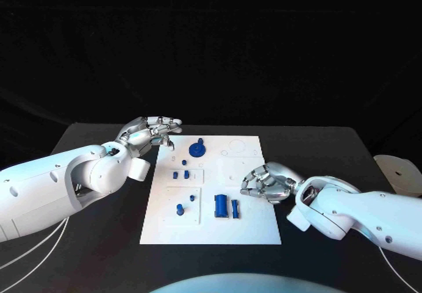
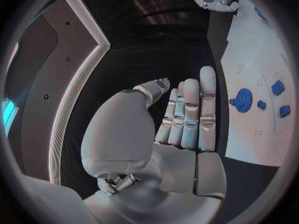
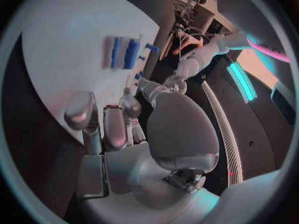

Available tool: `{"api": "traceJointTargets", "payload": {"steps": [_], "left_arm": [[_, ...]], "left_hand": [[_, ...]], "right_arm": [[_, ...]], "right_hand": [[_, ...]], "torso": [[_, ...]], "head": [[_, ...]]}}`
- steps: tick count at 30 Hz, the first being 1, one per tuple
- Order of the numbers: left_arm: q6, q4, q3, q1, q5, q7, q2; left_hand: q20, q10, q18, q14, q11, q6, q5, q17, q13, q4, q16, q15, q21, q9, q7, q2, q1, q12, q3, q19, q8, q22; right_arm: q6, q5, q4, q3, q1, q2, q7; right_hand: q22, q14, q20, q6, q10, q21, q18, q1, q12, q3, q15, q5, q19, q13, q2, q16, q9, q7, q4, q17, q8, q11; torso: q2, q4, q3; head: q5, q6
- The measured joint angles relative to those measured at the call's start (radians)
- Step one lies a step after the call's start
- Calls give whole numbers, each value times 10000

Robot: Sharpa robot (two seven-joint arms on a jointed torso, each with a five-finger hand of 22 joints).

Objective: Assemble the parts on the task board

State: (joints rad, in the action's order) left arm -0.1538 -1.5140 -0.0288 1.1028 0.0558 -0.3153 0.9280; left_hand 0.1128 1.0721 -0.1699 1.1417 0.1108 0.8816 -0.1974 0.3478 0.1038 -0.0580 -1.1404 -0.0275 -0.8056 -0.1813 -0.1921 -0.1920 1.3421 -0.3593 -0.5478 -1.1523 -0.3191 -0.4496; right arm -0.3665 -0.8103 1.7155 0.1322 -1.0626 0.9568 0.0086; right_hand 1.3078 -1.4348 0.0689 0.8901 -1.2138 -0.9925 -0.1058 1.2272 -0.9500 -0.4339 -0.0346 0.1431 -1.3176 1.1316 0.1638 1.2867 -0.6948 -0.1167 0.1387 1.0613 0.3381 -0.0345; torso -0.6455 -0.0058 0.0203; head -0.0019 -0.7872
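Note:
The white task board (image 1: 250, 229) lies in the middle of the black table. A blue gear (image 1: 198, 148) stands near its far edge, with small blue pegs (image 1: 180, 175) below it and two blue blocks (image 1: 227, 207) nearer me. My left hand (image 1: 151, 131) hovers over the board's far left corner. In the left wrist view its fingers (image 2: 190, 109) are straight, side by side, and hold nothing, with the gear (image 2: 242, 100) beyond them. My right hand (image 1: 264, 182) sits at the board's right edge. Its fingers (image 3: 115, 127) are curled in, with nothing seen in them.
A pale round object (image 1: 400, 171) lies at the table's right edge. Bare black table (image 1: 334, 146) surrounds the board on all sides. The far right part of the board (image 3: 69, 40) carries no blue pieces.

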Motion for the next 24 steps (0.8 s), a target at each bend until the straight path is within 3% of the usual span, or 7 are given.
{"api": "traceJointTargets", "payload": {"steps": [2,6,13,16,19,21,24], "left_arm": [[-16,158,17,-75,-19,-36,-65],[-60,464,27,-152,-80,-121,-231],[-347,1248,26,-250,-426,-504,-691],[-509,1616,26,-298,-623,-716,-908],[-645,1948,26,-325,-801,-930,-1101],[-717,2097,26,-348,-895,-1051,-1197],[-825,2267,25,-378,-1019,-1223,-1317]], "left_hand": [[0,0,0,0,0,0,0,0,0,0,0,0,0,0,0,0,0,0,0,0,0,0],[0,-36,0,-55,36,-27,0,-27,0,-27,0,-49,48,8,-27,10,-10,0,27,0,0,25],[165,-458,-1,-1079,166,-157,0,-373,-94,-108,665,-192,666,48,-85,19,-62,97,5,685,0,303],[339,-813,0,-1848,312,-275,0,-805,-250,-153,1574,-395,1304,76,-203,-15,-95,342,14,1463,0,603],[532,-1148,12,-2745,477,-494,0,-1320,-370,-238,2760,-666,2093,126,-221,-17,-97,580,12,2307,10,993],[886,-1586,329,-4084,725,-920,0,-1880,-395,-263,4215,-1170,3364,205,-152,-53,-134,949,-14,3689,217,1668],[1475,-1739,384,-4510,879,-1030,0,-2536,-395,-362,6161,-1506,5113,223,-90,-47,-127,1597,85,4317,285,2760]], "right_arm": [[-12,935,-474,2,-187,-119,660],[-31,2260,-1317,-3,-403,-419,1528],[-24,4473,-3528,-48,-661,-1466,2946],[11,5158,-4326,-62,-673,-1889,3418],[54,5712,-4940,-82,-676,-2231,3830],[96,5983,-5230,-86,-675,-2399,4042],[176,6318,-5544,-92,-667,-2577,4307]], "right_hand": [[0,279,59,-118,647,943,-115,0,1072,-82,48,0,413,-824,0,-543,-34,-77,-83,-696,-5,-64],[-932,1392,237,-524,1569,4164,-651,0,2666,-410,230,0,1849,-2244,0,-2532,-26,-276,-278,-3025,-196,-281],[-2688,3659,803,-1018,2821,6608,-648,-32,4943,-1368,882,-63,3298,-4681,32,-5691,660,-791,-504,-4907,-737,-856],[-3479,4701,1086,-1005,2960,7557,-647,-84,5855,-1725,1243,-92,4047,-5771,52,-7062,971,-812,-583,-5617,-972,-1106],[-4429,4509,1359,-650,2398,8227,-646,-197,6683,-2016,1287,-119,3907,-7205,-60,-8157,1378,-916,-825,-6364,-1218,-1237],[-4836,4253,1399,-501,2071,8453,-647,-285,6951,-2038,1361,-119,3731,-7813,-149,-8551,1574,-936,-943,-6634,-1349,-1169],[-5317,4240,1403,-460,1988,8753,-647,-340,7305,-2029,1405,-119,3668,-8464,-204,-9100,1800,-970,-1061,-6955,-1548,-1175]], "torso": [[73,-7,36],[212,-19,112],[476,-71,230],[569,-81,235],[638,-87,227],[679,-89,211],[709,-99,174]], "head": [[-36,77],[-84,271],[-158,942],[-177,1162],[-182,1307],[-168,1392],[-131,1482]]}}
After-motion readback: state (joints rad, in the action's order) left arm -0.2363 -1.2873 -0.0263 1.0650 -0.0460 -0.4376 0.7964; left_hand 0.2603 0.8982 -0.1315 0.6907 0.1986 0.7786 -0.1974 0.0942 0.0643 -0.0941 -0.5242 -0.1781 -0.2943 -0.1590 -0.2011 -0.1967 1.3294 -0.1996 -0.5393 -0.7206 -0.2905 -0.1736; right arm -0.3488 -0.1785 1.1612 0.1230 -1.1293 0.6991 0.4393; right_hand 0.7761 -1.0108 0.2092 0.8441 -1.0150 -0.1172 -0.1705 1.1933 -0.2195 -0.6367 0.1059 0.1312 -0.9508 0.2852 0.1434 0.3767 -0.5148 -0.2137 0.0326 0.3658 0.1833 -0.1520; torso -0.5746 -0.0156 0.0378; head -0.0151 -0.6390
